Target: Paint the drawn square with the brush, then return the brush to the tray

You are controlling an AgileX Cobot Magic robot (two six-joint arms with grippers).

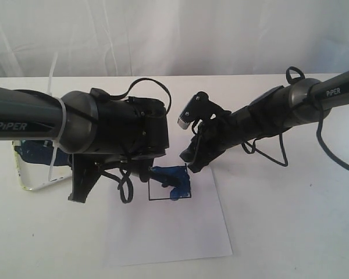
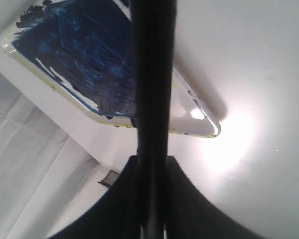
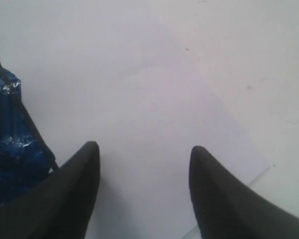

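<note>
My left gripper (image 2: 152, 160) is shut on the brush (image 2: 152, 74), whose dark handle runs up from between the jaws and crosses in front of the tray (image 2: 192, 122). The tray's inside is smeared dark blue. In the exterior view the tray (image 1: 30, 187) lies at the left, partly behind the left arm, and the left gripper (image 1: 80, 187) hangs beside it. The brush's bristles are hidden. The drawn square (image 1: 173, 181) on the white paper (image 1: 180, 232) is largely covered in blue paint. My right gripper (image 3: 142, 149) stands open over the paper, just beside the painted square (image 3: 10, 144).
The white paper sheet's edge (image 3: 259, 169) lies near the right gripper. A white table (image 1: 291, 221) extends around the sheet. A white curtain (image 1: 174, 35) hangs at the back. Both arms meet near the middle, above the square.
</note>
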